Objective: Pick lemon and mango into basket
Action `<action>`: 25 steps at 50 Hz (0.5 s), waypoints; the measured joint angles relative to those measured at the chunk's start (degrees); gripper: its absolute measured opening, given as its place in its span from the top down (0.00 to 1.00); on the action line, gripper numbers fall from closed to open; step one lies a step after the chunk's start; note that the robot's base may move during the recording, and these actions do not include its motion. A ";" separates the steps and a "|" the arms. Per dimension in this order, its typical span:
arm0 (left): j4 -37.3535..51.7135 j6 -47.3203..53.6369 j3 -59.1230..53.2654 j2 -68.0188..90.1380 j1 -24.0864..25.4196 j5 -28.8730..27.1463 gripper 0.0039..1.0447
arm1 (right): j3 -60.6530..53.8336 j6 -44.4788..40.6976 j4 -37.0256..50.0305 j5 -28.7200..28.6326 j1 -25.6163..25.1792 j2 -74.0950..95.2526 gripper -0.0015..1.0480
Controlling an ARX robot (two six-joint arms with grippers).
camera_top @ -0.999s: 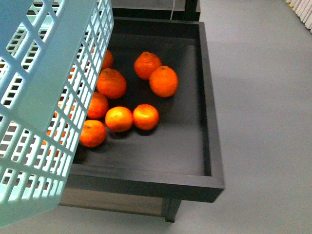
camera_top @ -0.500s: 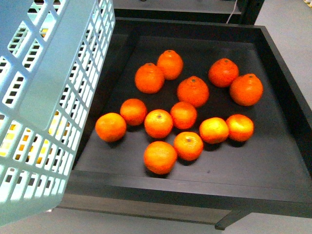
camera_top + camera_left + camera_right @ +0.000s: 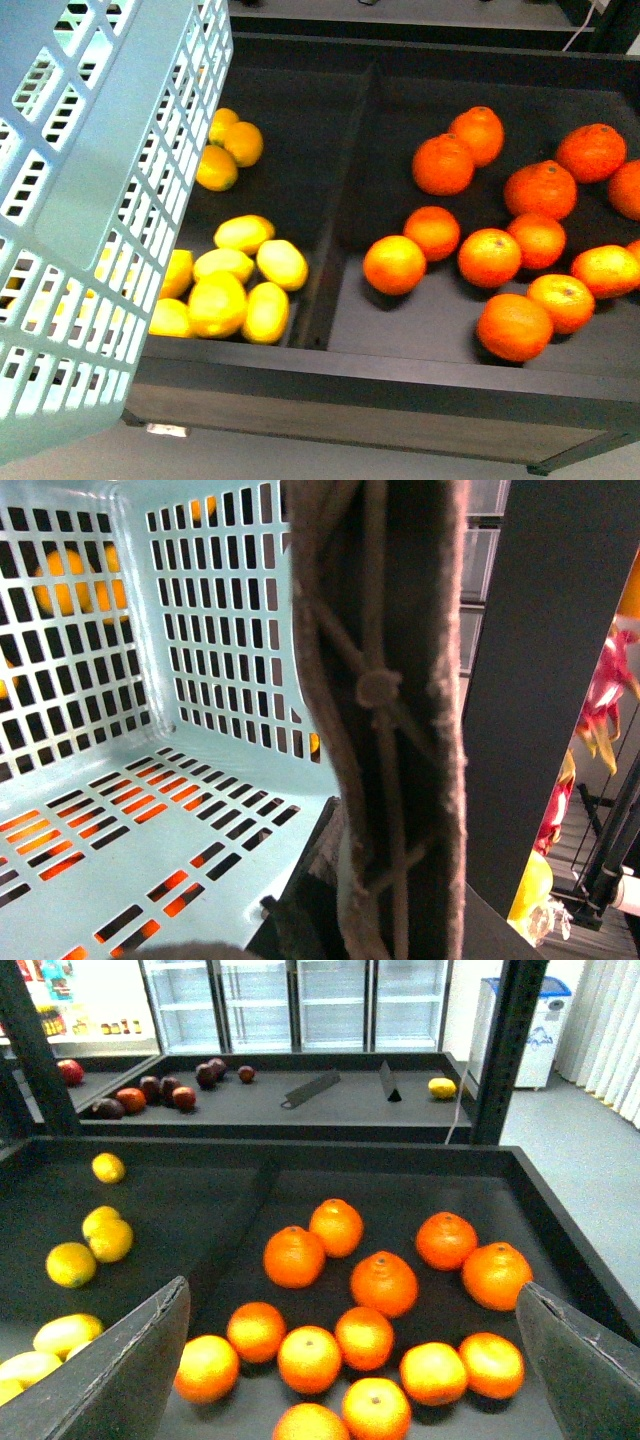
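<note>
The pale teal basket (image 3: 90,230) hangs at the left of the front view, in front of the shelf. Its slotted inside (image 3: 150,810) fills the left wrist view, and my left gripper (image 3: 371,880) is shut on it. Several lemons (image 3: 245,290) lie in the shelf's left compartment, partly hidden behind the basket wall. They also show at the side in the right wrist view as lemons (image 3: 95,1240). My right gripper (image 3: 355,1380) is open above the oranges, with nothing between its fingers (image 3: 130,1370). The mango is out of view.
Several oranges (image 3: 500,250) fill the right compartment, behind a dark divider (image 3: 335,240). The black tray's front rim (image 3: 400,385) runs across below. A far shelf (image 3: 300,1100) holds dark red fruit and one yellow fruit (image 3: 441,1087). Pink dragon fruit (image 3: 610,680) lies beyond the black tray's edge.
The front view has swept left along the shelf. The oranges slid to the right and the lemon compartment and divider came into sight. The basket keeps its place in the picture.
</note>
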 joint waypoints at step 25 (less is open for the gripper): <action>0.00 -0.11 0.00 -0.02 0.00 0.04 0.94 | 0.00 -0.02 0.00 0.04 0.00 -0.02 0.08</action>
